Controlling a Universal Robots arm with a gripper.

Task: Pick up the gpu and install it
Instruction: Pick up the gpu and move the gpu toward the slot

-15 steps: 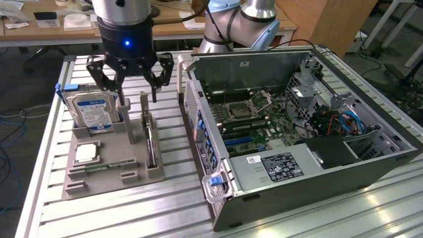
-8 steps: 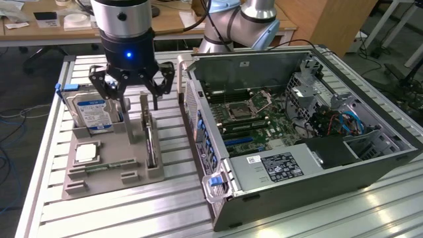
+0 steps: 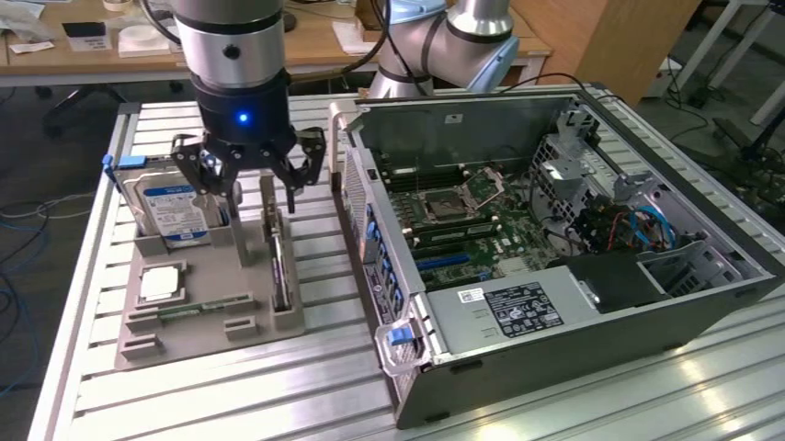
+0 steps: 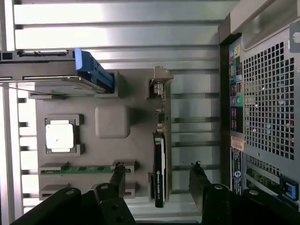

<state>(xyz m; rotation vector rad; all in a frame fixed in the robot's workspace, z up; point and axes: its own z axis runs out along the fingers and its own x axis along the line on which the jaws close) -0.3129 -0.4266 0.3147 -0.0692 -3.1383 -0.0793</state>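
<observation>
The gpu [image 3: 281, 266] [image 4: 159, 161] is a thin dark card standing on edge in a slot of the grey holder tray [image 3: 202, 338] [image 4: 136, 145], on the side nearest the computer case. My gripper [image 3: 260, 197] [image 4: 157, 171] hangs open above the card's far end, clear of it. In the wrist view one black finger [image 4: 117, 176] is on each side of the card's edge, and nothing is between the fingers. The open computer case [image 3: 552, 230] lies at the exterior view's right, with its motherboard [image 3: 460, 216] exposed.
In the same tray a silver hard drive [image 3: 172, 213] with a blue-white label stands upright, beside a square processor [image 3: 161, 286] and a green memory stick [image 3: 190, 310]. The case's perforated rear wall [image 4: 265, 103] is close to the tray. A second robot arm [image 3: 448, 37] stands behind the slatted aluminium table [image 3: 184, 404].
</observation>
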